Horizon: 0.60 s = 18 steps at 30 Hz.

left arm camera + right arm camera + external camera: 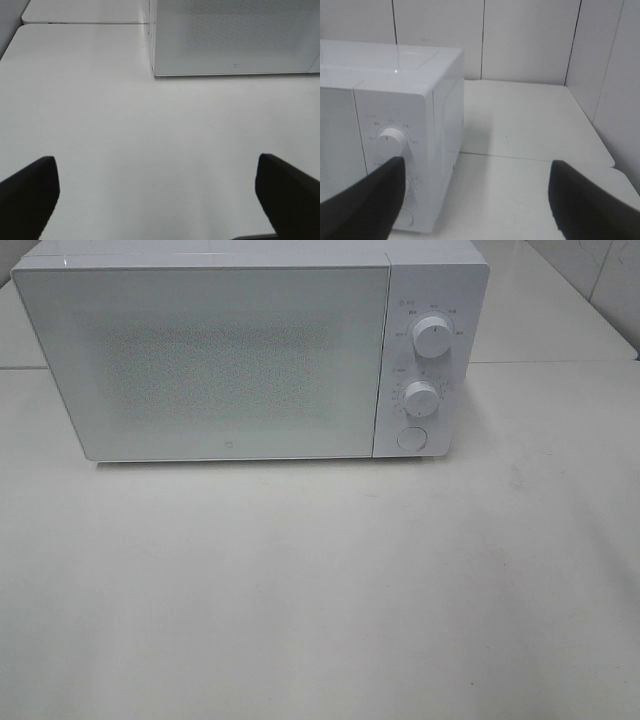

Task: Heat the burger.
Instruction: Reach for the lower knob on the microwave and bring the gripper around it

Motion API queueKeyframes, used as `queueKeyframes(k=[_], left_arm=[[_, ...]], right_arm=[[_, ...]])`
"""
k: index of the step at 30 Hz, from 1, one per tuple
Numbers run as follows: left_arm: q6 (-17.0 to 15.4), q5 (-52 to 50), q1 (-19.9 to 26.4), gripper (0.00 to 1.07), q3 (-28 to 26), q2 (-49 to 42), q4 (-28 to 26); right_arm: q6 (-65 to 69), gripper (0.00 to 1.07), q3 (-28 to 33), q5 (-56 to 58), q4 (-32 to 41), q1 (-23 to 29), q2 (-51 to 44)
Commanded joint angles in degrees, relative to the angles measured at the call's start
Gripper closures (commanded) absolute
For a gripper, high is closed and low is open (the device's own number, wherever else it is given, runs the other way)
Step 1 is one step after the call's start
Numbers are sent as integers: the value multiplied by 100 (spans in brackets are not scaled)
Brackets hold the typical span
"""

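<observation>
From high up, a white microwave [200,360] stands at the back of a pale table [320,590], its frosted door [200,355] shut. On the panel to the right are an upper knob [431,337], a lower knob [421,398] and a round button [411,438]. The print around the knobs is too small to read, and a tiny mark [232,452] low on the door is illegible.

In the left wrist view, the left gripper [157,200] has its dark fingers [30,195] spread wide over bare table, holding nothing.

In the right wrist view, the right gripper [477,200] is also spread and empty, near the microwave's knob panel. The dial lettering is blurred.

No view shows the burger, so I cannot tell where it is.
</observation>
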Motion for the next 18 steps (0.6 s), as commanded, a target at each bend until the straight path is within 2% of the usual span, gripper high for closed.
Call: queueKeyframes(k=[1, 3, 7, 9, 12, 18], left_arm=[[6, -63, -11, 6, 17, -126, 0], [6, -63, -11, 6, 17, -126, 0], [6, -63, -11, 6, 17, -126, 0], [6, -63, -11, 6, 17, -126, 0], [6, -63, -11, 6, 17, -126, 0], [6, -63, -11, 6, 17, -126, 0]], right_arm=[[103, 31, 17, -688, -11, -11, 309], [109, 31, 17, -1289, -11, -11, 716], [109, 31, 17, -1650, -11, -11, 1146], [103, 31, 17, -2017, -11, -11, 1684], [103, 31, 17, -2143, -11, -11, 1845], [-138, 31, 17, -2893, 332, 0, 2704]])
